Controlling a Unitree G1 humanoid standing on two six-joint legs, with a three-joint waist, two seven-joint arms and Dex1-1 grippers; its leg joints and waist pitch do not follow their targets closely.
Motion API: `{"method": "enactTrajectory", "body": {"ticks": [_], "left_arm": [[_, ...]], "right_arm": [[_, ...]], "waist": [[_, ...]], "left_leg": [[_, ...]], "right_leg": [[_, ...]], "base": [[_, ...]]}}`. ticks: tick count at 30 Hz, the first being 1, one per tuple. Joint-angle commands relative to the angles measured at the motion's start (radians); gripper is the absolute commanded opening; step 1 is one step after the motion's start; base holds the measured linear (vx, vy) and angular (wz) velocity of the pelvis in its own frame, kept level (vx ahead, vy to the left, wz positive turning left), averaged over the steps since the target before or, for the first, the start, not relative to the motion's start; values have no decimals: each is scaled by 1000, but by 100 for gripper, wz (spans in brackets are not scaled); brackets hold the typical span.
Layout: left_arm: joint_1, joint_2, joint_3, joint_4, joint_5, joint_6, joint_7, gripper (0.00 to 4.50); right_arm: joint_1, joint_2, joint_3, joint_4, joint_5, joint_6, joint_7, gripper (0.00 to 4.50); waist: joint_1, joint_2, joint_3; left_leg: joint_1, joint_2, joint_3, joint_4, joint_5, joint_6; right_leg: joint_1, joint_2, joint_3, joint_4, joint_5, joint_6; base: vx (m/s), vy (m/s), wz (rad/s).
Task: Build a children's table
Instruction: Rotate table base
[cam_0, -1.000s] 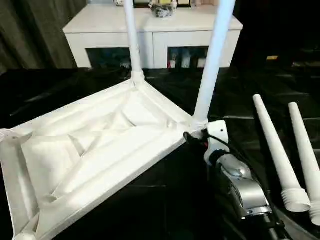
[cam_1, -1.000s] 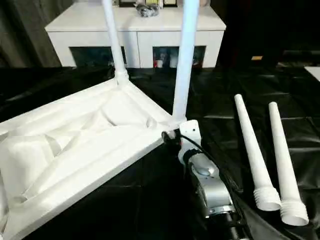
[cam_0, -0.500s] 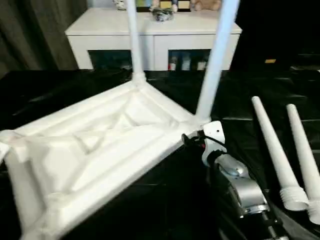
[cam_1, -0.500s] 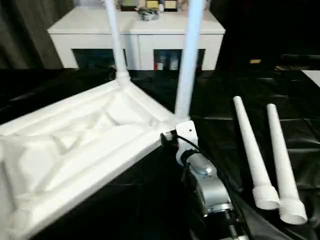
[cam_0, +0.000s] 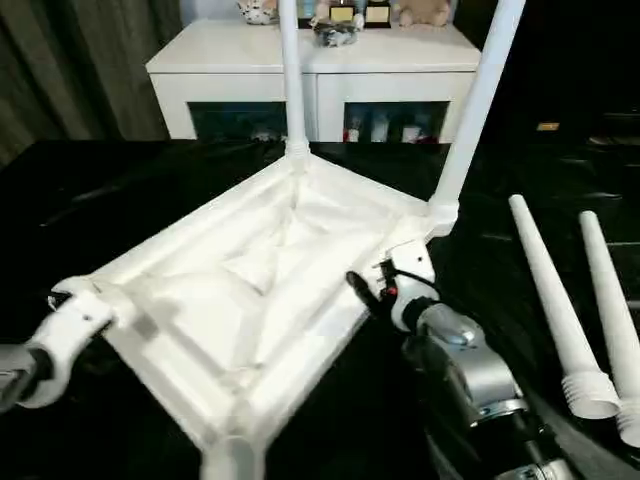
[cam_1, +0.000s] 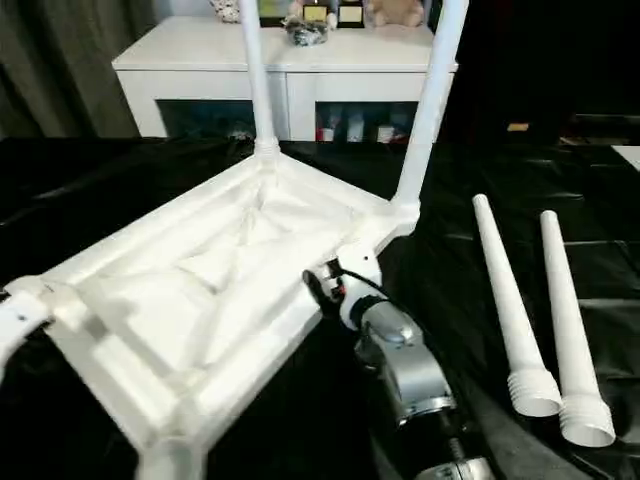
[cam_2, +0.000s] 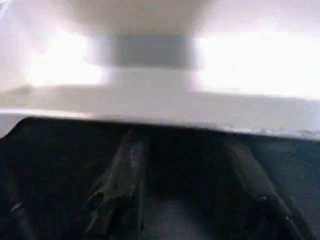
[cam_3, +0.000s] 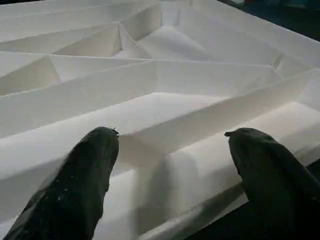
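Right tool (cam_3: 170, 150) spread over upturned white ribbed children's table (cam_0: 250, 290), two legs fitted.

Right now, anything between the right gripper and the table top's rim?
Nothing visible. The right gripper is open, its two black fingers pointing straight at the rim of the upside-down table top, with bare white plastic between them. The two loose legs lie apart on the black sheet, off to its right.

Children's table (cam_0: 260, 290) lying upside down at centre, two fitted legs (cam_0: 478, 100) standing up at its far corners. Two loose legs (cam_0: 552, 305) lying side by side to its right. Cabinet (cam_0: 320, 75) sitting behind.
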Motion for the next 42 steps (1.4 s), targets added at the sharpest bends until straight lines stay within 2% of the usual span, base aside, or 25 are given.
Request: {"method": "enactTrajectory", "body": {"ticks": [1, 2, 5, 10, 13, 20, 23, 25, 26, 27, 28, 29, 30, 31, 32, 33, 34, 35, 36, 37, 38, 39, 40, 41, 42], "left_arm": [[-14, -15, -29, -75, -44, 1, -35, 204], [-17, -18, -38, -92, -49, 4, -43, 204], [-33, -49, -57, -137, -72, -3, -63, 204], [-74, -105, -106, -188, -116, -17, -98, 204], [-92, -125, -124, -205, -119, -10, -98, 204], [-122, -155, -158, -227, -124, -12, -100, 204], [-142, -154, -144, -227, -142, -9, -108, 204], [-155, -139, -133, -247, -166, 14, -137, 239], [-156, -137, -132, -251, -169, 17, -140, 239], [-160, -132, -132, -255, -172, 20, -147, 239], [-168, -124, -132, -264, -180, 24, -161, 242], [-189, -112, -133, -280, -189, 35, -175, 254], [-194, -109, -133, -284, -191, 37, -178, 254], [-202, -106, -133, -289, -193, 40, -182, 269], [-214, -105, -134, -291, -194, 38, -186, 280], [-231, -105, -142, -286, -184, 25, -186, 282], [-260, -104, -175, -261, -145, -13, -182, 282], [-267, -104, -184, -253, -133, -24, -181, 287], [-284, -108, -212, -227, -104, -56, -177, 298], [-304, -119, -249, -189, -65, -104, -175, 310], [-305, -120, -250, -187, -64, -106, -175, 320], [-313, -126, -268, -168, -42, -135, -169, 326], [-326, -144, -295, -133, -13, -180, -158, 326], [-341, -177, -323, -76, 27, -252, -132, 326], [-362, -217, -358, 0, 76, -348, -97, 326]], "right_arm": [[-12, 4, 8, 13, 10, 5, 16, 384], [-11, 4, 9, 13, 11, 4, 19, 384], [-9, 7, 11, 7, 14, 0, 32, 384], [-10, 5, 16, 5, 16, -9, 53, 384], [-8, 3, 16, 0, 16, -9, 58, 384], [5, -7, 14, -22, 13, -7, 74, 384], [16, -19, 14, -46, 11, -5, 79, 384], [29, -36, 18, -75, 9, -2, 95, 384], [31, -38, 19, -80, 8, -2, 97, 384], [34, -44, 22, -88, 8, -2, 106, 384], [40, -56, 25, -102, 9, -2, 123, 384], [47, -77, 27, -121, 11, -3, 145, 384], [48, -83, 27, -125, 11, -3, 151, 384], [50, -90, 26, -131, 12, -4, 158, 384], [51, -100, 24, -136, 13, -5, 167, 384], [51, -115, 20, -142, 16, -8, 178, 384], [51, -144, 20, -152, 17, -17, 208, 384], [51, -152, 20, -154, 16, -20, 217, 384], [51, -176, 26, -162, 14, -31, 243, 384], [50, -208, 34, -171, 12, -44, 279, 384], [50, -210, 34, -171, 12, -44, 281, 384], [50, -222, 37, -176, 11, -46, 296, 384], [49, -244, 41, -182, 8, -55, 317, 384], [45, -262, 37, -184, 8, -61, 333, 384], [40, -283, 30, -187, 9, -65, 349, 384]], "waist": [[-7, 16, -35], [-6, 16, -34], [-6, 17, -33], [-10, 16, -30], [-14, 14, -29], [-32, 17, -19], [-34, 21, -16], [-31, 22, -16], [-25, 24, -17], [-22, 18, -18], [-18, 11, -18], [-18, 10, -17], [-25, 0, -6], [-27, 9, 1], [-46, 27, 15], [63, 56, 13], [108, 66, 3], [81, 17, -51], [66, -84, -28], [76, -1, -29], [112, -24, -25], [128, -2, -43], [105, 17, -51], [94, 27, -64], [94, 38, -70]], "left_leg": [[51, 68, -60, -117, -692, -128], [56, 68, -57, -115, -696, -128], [56, 68, -57, -116, -706, -130], [48, 65, -61, -118, -717, -131], [49, 64, -61, -115, -719, -127], [55, 62, -64, -116, -784, -125], [53, 65, -60, -132, -831, -129], [50, 67, -49, -150, -842, -129], [42, 73, -39, -169, -838, -131], [41, 70, -26, -175, -813, -129], [56, 60, -17, -159, -765, -121], [69, 53, -19, -139, -735, -116], [90, 41, -32, -92, -668, -88], [100, 40, -35, -79, -656, -80], [73, 50, -33, -122, -730, -79], [-156, 70, 42, -264, -969, -187], [-151, 31, 123, -288, -994, -237], [-67, 50, 102, -247, -659, -234], [104, 43, -24, 74, -120, -118], [36, 13, -87, 86, 8, -33], [-60, -19, -119, 66, 73, -9], [7, 47, -96, -2, 38, -31], [66, 87, -93, -21, 13, -4], [57, 94, -89, -18, 16, -1], [35, 97, -79, -17, 29, 1]], "right_leg": [[-14, -49, 36, -82, -542, -102], [-19, -47, 37, -85, -550, -101], [-19, -45, 36, -87, -555, -96], [-11, -46, 30, -87, -581, -90], [-12, -47, 29, -91, -619, -81], [-15, -36, 8, -102, -700, -55], [-7, -23, -7, -96, -679, -54], [3, -12, -16, -86, -641, -62], [15, -10, -15, -61, -589, -77], [18, -8, -14, -59, -563, -85], [6, -17, -9, -81, -608, -80], [-7, -29, -5, -102, -659, -72], [-21, -51, -16, -156, -803, -30], [-24, -54, -33, -176, -860, -12], [16, -4, -118, -167, -824, 15], [189, 44, -133, 194, -385, -69], [172, 75, -166, 176, -297, -85], [156, 4, -40, 182, -541, -65], [-79, -124, 66, -103, -1121, 67], [-3, -169, 133, -110, -1092, 13], [98, -87, 108, -59, -820, -25], [61, -32, 81, -12, -400, -87], [17, 8, 55, 26, -92, -146], [27, 3, 55, 37, 7, -175], [42, -6, 47, 44, 140, -203]], "base": [[0, 0, 0], [0, 0, 0], [0, 0, 0], [0, 0, 0], [0, 0, 0], [0, 0, 0], [0, 0, 0], [0, 0, 0], [0, 0, 0], [0, 0, 0], [0, 0, 0], [0, 0, 0], [0, 0, 0], [-76, -20, -7], [-77, -20, -8], [-77, -20, -8], [-65, -22, 6], [11, -175, 19], [11, -175, 19], [94, -207, 6], [78, -57, 13], [78, -57, 13], [-38, -32, 49], [-60, 6, 35], [-60, 6, 35]]}}
